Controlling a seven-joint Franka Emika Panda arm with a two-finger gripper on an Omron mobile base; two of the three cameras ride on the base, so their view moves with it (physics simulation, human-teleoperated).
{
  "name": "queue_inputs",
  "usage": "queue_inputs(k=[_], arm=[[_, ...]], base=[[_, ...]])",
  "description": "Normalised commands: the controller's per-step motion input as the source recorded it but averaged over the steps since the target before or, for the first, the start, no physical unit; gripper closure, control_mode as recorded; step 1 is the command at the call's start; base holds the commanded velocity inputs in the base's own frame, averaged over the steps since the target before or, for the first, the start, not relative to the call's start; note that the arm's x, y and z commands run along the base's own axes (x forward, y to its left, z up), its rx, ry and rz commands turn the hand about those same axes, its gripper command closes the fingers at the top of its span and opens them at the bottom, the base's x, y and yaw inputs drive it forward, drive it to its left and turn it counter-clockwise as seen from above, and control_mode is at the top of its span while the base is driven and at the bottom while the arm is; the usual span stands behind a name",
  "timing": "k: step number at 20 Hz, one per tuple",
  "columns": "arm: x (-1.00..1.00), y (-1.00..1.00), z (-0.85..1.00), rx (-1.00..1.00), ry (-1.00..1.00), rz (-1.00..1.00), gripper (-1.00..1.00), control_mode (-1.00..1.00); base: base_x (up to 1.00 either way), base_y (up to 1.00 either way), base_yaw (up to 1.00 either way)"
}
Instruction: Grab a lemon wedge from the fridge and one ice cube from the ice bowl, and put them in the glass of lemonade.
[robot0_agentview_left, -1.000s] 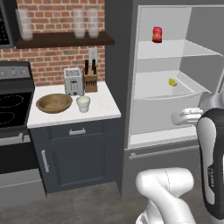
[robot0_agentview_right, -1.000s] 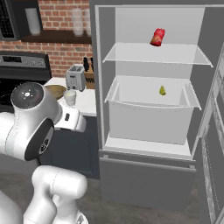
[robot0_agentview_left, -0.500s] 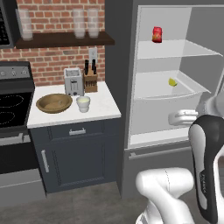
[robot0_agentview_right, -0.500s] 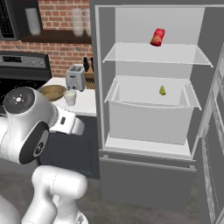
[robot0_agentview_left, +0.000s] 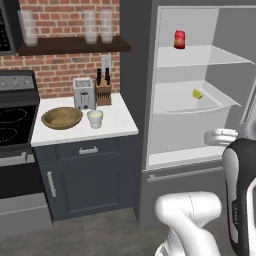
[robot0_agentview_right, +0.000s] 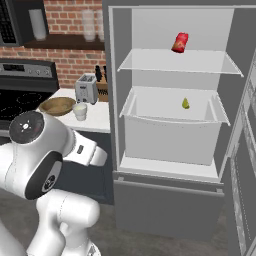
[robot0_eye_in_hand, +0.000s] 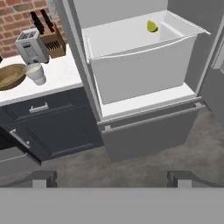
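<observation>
The fridge (robot0_agentview_left: 134, 75) stands open, showing white shelves. A tiny yellow-green lemon wedge (robot0_agentview_left: 197, 94) (robot0_agentview_right: 185, 103) (robot0_eye_in_hand: 152, 26) lies at the back right of the white drawer bin (robot0_eye_in_hand: 144, 74). On the white counter left of the fridge sit the brown wooden ice bowl (robot0_agentview_left: 61, 117) (robot0_agentview_right: 56, 105) (robot0_eye_in_hand: 8, 76) and, just right of it, the small whitish glass of lemonade (robot0_agentview_left: 95, 118) (robot0_agentview_right: 80, 111) (robot0_eye_in_hand: 36, 73). My gripper (robot0_eye_in_hand: 113, 179) is open and holds nothing. It hangs low in front of the fridge, well short of the bin.
A red packet (robot0_agentview_left: 179, 39) (robot0_agentview_right: 180, 42) stands on the top fridge shelf. A toaster (robot0_agentview_left: 84, 93) and knife block (robot0_agentview_left: 103, 91) sit behind the bowl. The stove (robot0_agentview_left: 12, 125) lies to the left, and the open fridge door (robot0_agentview_right: 245, 165) to the right.
The arm's elbow has sunk lower in both base views. Nothing on the counter or in the fridge has moved, and the gripper has stayed open.
</observation>
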Motion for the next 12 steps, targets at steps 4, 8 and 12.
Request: queue_inputs(k=[4,8,12], arm=[[0.00,-0.22,-0.02,0.01,-0.03,-0.09,-1.00,-1.00],[0.09,0.29,0.00,0.00,-0.03,-0.06,-1.00,-1.00],[0.11,0.22,0.00,0.00,-0.02,-0.03,-1.00,-1.00]], base=[[0.00,0.00,0.00],[0.00,0.00,0.00],[0.00,0.00,0.00]])
